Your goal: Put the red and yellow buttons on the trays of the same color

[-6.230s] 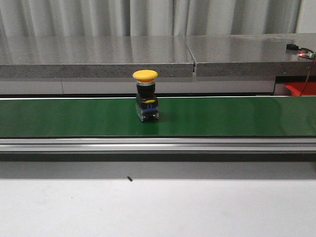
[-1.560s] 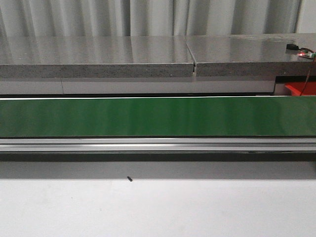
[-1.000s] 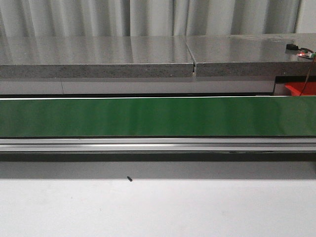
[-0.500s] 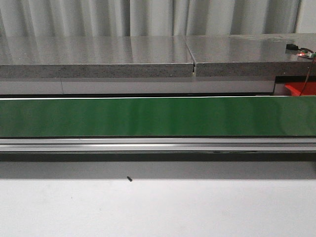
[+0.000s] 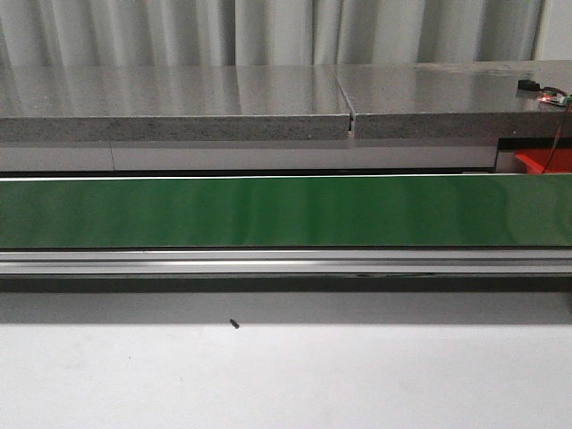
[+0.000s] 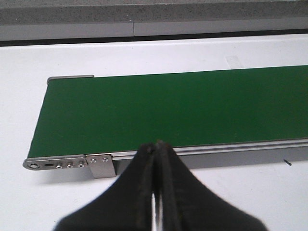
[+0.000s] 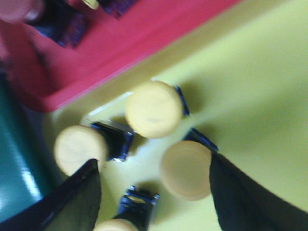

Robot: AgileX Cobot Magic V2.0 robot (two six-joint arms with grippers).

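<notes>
Several yellow buttons lie in the yellow tray in the right wrist view: one in the middle, one near the tray's corner, one by my right finger, and one lying on its side between the fingers. My right gripper is open just above them and holds nothing. The red tray adjoins the yellow one and holds a red button with dark bodies beside it. My left gripper is shut and empty, over the white table by the green belt.
In the front view the green conveyor belt has nothing on it. A corner of the red tray shows at its right end. A grey stone shelf runs behind the belt, and white table lies in front.
The yellow button that stood on the belt earlier is gone from it. The belt has looked the same over the last 1.6 s.
</notes>
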